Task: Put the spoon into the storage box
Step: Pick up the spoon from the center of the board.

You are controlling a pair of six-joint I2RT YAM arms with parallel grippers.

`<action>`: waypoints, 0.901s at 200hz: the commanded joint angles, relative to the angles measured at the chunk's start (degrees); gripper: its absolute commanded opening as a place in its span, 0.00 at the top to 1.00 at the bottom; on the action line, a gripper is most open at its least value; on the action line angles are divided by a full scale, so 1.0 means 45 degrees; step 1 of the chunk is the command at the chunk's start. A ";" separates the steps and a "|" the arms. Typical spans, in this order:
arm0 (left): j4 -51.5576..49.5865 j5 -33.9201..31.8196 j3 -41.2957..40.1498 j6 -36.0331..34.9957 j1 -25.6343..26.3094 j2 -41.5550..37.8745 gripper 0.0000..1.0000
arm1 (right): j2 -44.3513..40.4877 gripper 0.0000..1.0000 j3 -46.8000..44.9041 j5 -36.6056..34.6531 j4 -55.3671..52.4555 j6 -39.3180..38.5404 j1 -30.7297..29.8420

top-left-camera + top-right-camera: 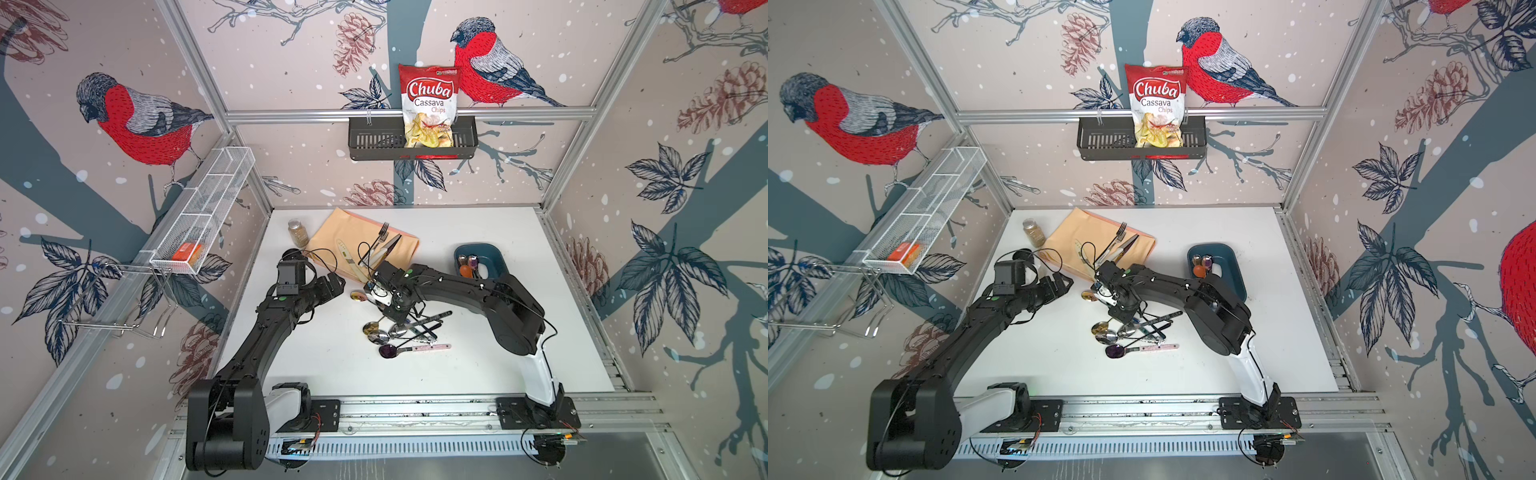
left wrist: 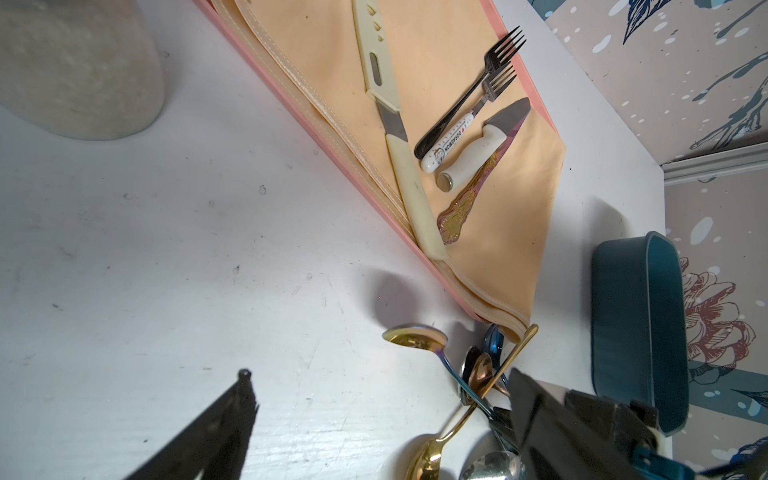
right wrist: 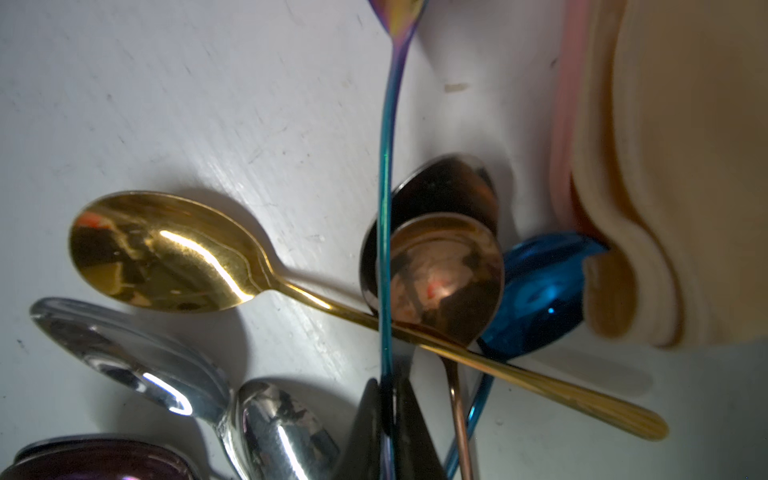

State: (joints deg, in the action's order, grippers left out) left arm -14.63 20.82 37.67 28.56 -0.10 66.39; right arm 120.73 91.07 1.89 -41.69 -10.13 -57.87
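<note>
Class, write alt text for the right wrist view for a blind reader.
Two dark fingers pinch the thin handle of an iridescent spoon amid gold, copper, blue and silver spoons on a white table, beside a peach cloth.

Chips bag [image 1: 428, 106] in blk basket [image 1: 374, 143], far side; forks [image 2: 469, 104] + knives [image 2: 392, 124] on peach cloth [image 1: 340, 232]; jar [image 1: 297, 232] far L.

Bullfinch-and-pinecone wallpaper [image 1: 137, 120] covers the walls; an aluminium rail [image 1: 291, 116] crosses the wall at twelve o'clock; the white tabletop [image 1: 457, 374] lies softly lit.
</note>
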 commanded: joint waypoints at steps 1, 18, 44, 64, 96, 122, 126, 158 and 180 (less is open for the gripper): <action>0.0155 0.0002 -0.0055 -0.0030 -0.0026 -0.0117 0.04 | -0.0170 0.91 0.0075 -0.0249 -0.0130 0.0088 -0.0021; 0.0190 -0.0017 -0.0097 0.0020 -0.0036 -0.0164 0.04 | -0.0228 0.92 0.0092 -0.0247 -0.0063 0.0141 0.0013; 0.0247 -0.0039 -0.0146 0.0048 -0.0037 -0.0240 0.04 | -0.0285 0.94 0.0095 -0.0146 -0.0013 0.0161 0.0048; 0.0302 -0.0025 -0.0164 0.0046 -0.0036 -0.0242 0.04 | -0.0329 0.95 0.0095 -0.0089 -0.0013 0.0233 0.0102; 0.0362 -0.0046 -0.0200 0.0023 -0.0036 -0.0307 0.04 | -0.0469 0.96 0.0090 0.0062 0.0084 0.0319 0.0143; 0.0391 -0.0037 -0.0202 0.0001 -0.0032 -0.0349 0.04 | -0.0641 0.99 0.0095 0.0272 0.0216 0.0463 0.0222; 0.0396 -0.0071 -0.0193 -0.0013 -0.0032 -0.0340 0.04 | -0.0682 0.99 0.0090 0.0282 0.0248 0.0505 0.0242; 0.0425 -0.0095 -0.0122 -0.0088 -0.0032 -0.0349 0.04 | -0.0967 0.99 0.0056 0.0584 0.0378 0.0749 0.0438; 0.0420 -0.0135 -0.0064 -0.0134 -0.0034 -0.0342 0.04 | -0.1127 1.00 0.0027 0.0701 0.0362 0.0885 0.0574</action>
State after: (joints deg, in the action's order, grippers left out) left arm -14.39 20.80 36.82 28.60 -0.10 65.01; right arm 116.71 91.15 3.51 -40.66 -7.42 -55.72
